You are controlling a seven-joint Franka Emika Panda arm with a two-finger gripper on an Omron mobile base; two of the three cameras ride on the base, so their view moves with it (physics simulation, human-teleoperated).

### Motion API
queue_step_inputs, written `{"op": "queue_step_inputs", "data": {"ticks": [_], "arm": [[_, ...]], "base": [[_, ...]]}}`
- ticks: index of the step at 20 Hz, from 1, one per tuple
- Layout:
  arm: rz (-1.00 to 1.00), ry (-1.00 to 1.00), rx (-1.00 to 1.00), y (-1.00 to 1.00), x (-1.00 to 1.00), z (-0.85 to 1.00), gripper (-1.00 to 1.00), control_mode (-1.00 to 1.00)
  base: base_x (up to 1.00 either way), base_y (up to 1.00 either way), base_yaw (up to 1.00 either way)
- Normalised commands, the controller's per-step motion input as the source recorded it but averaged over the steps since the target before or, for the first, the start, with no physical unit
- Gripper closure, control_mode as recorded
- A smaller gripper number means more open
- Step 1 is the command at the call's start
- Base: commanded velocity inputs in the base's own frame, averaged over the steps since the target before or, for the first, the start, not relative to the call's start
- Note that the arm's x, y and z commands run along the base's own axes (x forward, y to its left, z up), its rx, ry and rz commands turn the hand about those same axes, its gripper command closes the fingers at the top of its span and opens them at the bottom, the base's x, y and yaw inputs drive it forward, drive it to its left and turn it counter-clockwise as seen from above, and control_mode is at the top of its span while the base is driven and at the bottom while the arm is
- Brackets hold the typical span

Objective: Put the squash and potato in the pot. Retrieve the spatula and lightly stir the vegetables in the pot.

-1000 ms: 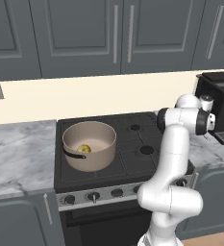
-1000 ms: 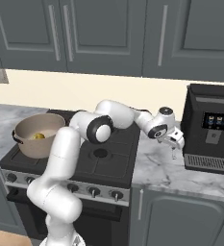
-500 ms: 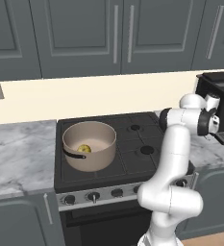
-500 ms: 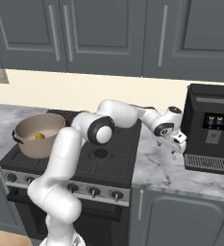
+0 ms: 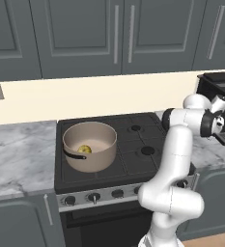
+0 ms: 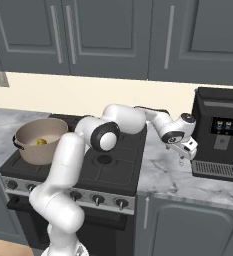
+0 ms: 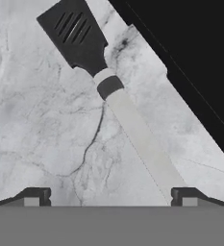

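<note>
My pincer [image 7: 111, 196] hangs wide open and empty over the spatula [image 7: 114, 92] on the counter [image 7: 41, 134]; I should shift right to centre its handle before closing.

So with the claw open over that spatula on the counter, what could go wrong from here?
The spatula lies slanted, its handle running under one fingertip of the open claw rather than midway, so closing could nudge it instead of gripping. It also lies close to the coffee machine, so the descent may bump that.
</note>
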Motion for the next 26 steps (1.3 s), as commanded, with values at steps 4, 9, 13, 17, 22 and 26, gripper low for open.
{"op": "queue_step_inputs", "data": {"ticks": [4, 9, 13, 17, 22, 26], "arm": [[-0.02, 0.00, 0.01, 0.00, 0.00, -0.33, -1.00, -1.00], [0.00, -0.05, 0.00, -0.04, 0.05, -0.23, -1.00, -1.00], [0.00, -0.05, 0.02, 0.00, 0.00, -0.02, -1.00, -1.00], [0.00, -0.12, 0.00, 0.00, 0.01, 0.09, -1.00, -1.00], [0.00, -0.10, 0.00, 0.00, 0.05, -0.01, -1.00, -1.00], [0.00, -0.01, 0.00, 0.00, 0.02, -0.20, -1.00, -1.00]], "base": [[0.00, 0.00, 0.00], [0.00, 0.00, 0.00], [0.00, 0.00, 0.00], [0.00, 0.00, 0.00], [0.00, 0.00, 0.00], [0.00, 0.00, 0.00]]}}
